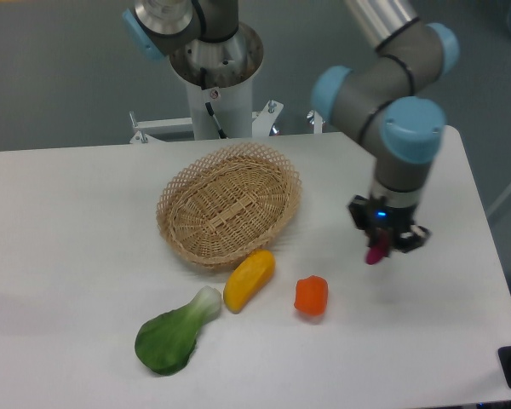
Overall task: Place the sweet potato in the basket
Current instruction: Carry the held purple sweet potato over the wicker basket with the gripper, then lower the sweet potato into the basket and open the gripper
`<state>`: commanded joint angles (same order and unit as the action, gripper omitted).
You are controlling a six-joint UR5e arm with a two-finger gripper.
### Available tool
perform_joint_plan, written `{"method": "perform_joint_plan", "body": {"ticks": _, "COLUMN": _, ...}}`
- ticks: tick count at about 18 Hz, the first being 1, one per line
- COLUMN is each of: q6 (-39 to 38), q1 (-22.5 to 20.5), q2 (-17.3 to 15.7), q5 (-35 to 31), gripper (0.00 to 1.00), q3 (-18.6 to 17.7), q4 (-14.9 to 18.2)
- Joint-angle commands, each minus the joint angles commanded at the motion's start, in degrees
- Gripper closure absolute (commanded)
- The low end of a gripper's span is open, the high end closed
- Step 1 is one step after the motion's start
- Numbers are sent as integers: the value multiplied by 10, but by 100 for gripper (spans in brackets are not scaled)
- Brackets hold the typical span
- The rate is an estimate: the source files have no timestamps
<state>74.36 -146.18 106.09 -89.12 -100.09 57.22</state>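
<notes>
The light tan wicker basket (228, 203) sits on the white table, left of centre, with nothing in it. My gripper (378, 250) hangs at the right side of the table, to the right of the basket. Its fingers are shut on the dark magenta sweet potato (376, 254), whose lower end pokes out below them, well above the tabletop. Most of the sweet potato is hidden by the gripper.
A yellow oblong vegetable (249, 279) lies just in front of the basket. An orange-red rounded vegetable (311, 296) lies to its right. A green leafy vegetable (175, 334) lies at the front left. The robot base (215, 72) stands behind the basket.
</notes>
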Motion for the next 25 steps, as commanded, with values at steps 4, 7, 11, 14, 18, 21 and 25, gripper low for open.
{"method": "perform_joint_plan", "body": {"ticks": 4, "q6": -28, "q1": 54, "q2": -28, "q5": -7, "gripper": 61, "q3": -39, "q4": -4}}
{"method": "perform_joint_plan", "body": {"ticks": 7, "q6": -45, "q1": 83, "q2": -41, "q5": -7, "gripper": 61, "q3": -63, "q4": -4}}
{"method": "perform_joint_plan", "body": {"ticks": 11, "q6": -52, "q1": 119, "q2": -52, "q5": -7, "gripper": 61, "q3": -89, "q4": -4}}
{"method": "perform_joint_plan", "body": {"ticks": 14, "q6": -55, "q1": 135, "q2": -58, "q5": -8, "gripper": 60, "q3": -109, "q4": -4}}
{"method": "perform_joint_plan", "body": {"ticks": 18, "q6": -51, "q1": 141, "q2": -66, "q5": -10, "gripper": 41, "q3": -124, "q4": -4}}
{"method": "perform_joint_plan", "body": {"ticks": 21, "q6": -48, "q1": 141, "q2": -67, "q5": -10, "gripper": 14, "q3": -126, "q4": -4}}
{"method": "perform_joint_plan", "body": {"ticks": 25, "q6": -54, "q1": 140, "q2": -71, "q5": -7, "gripper": 0, "q3": -127, "q4": -6}}
